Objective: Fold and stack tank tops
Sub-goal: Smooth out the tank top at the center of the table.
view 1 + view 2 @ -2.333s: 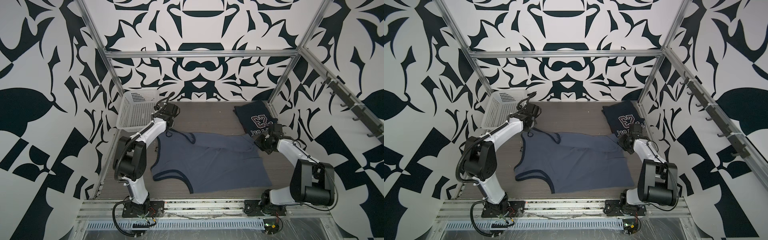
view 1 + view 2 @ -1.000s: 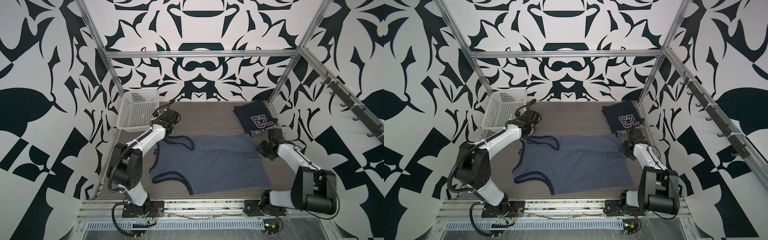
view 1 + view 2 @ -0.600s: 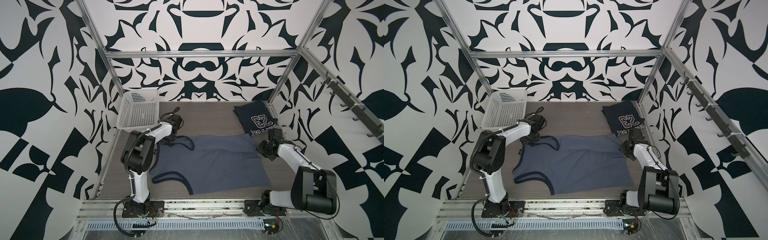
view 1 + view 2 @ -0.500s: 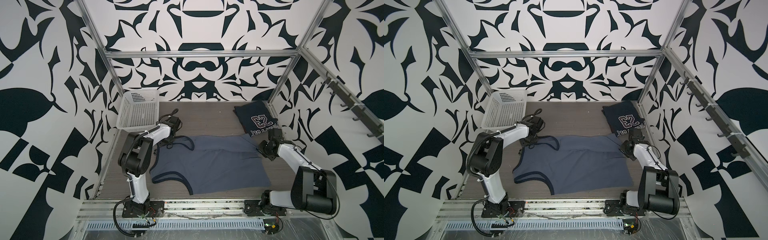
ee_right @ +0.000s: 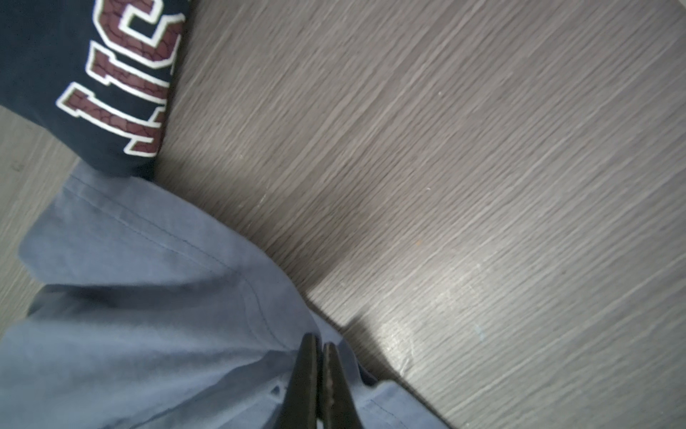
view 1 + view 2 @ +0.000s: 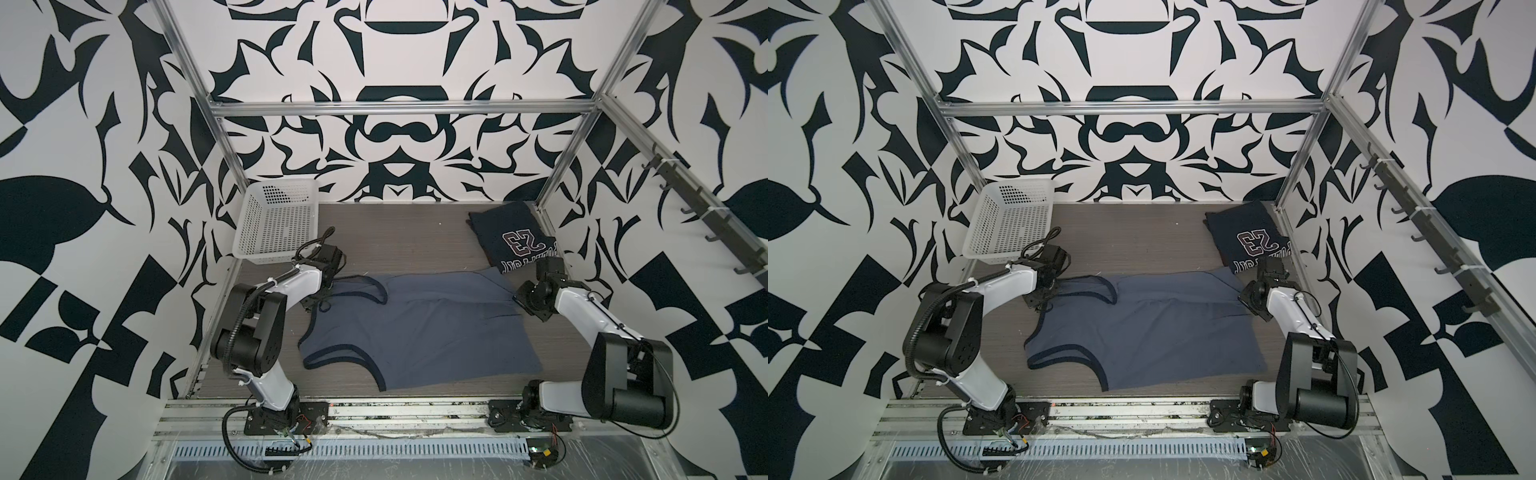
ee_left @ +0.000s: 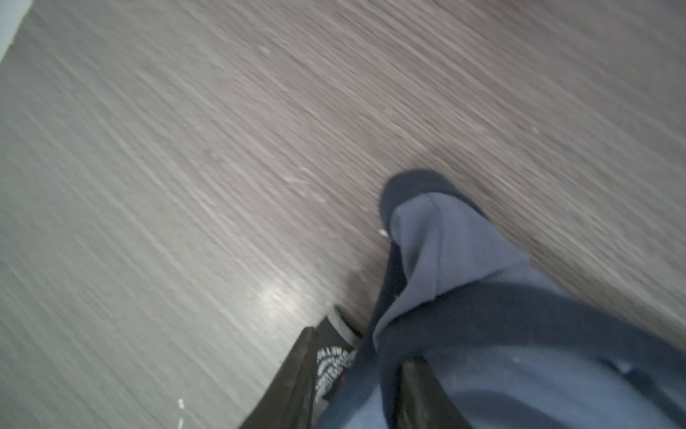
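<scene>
Slate grey-blue tank top with dark trim (image 6: 415, 328) lies spread on the grey wood-grain tabletop (image 6: 395, 232) between the two arms, with its straps toward the left arm and its hem toward the right. Its far hem corner meets the folded dark navy tank top with the maroon "23" print (image 6: 509, 241), which sits by the far right corner. The left gripper (image 7: 375, 345) has its fingers partway apart with the far shoulder strap running between them; whether they bite yet cannot be told. The right gripper (image 5: 319, 345) has its jaws pressed together at the far hem edge, where the cloth puckers up to the tips and seems nipped. The step looks like taking both far ends for a lengthwise fold. To do it well, the left jaws should be firm on the strap before any lift. Both ends should then rise level and taut and come down square on the near edge, without dragging the navy top along. The white perforated plastic basket (image 6: 276, 184) stands at the far left, and nothing shows inside it.
</scene>
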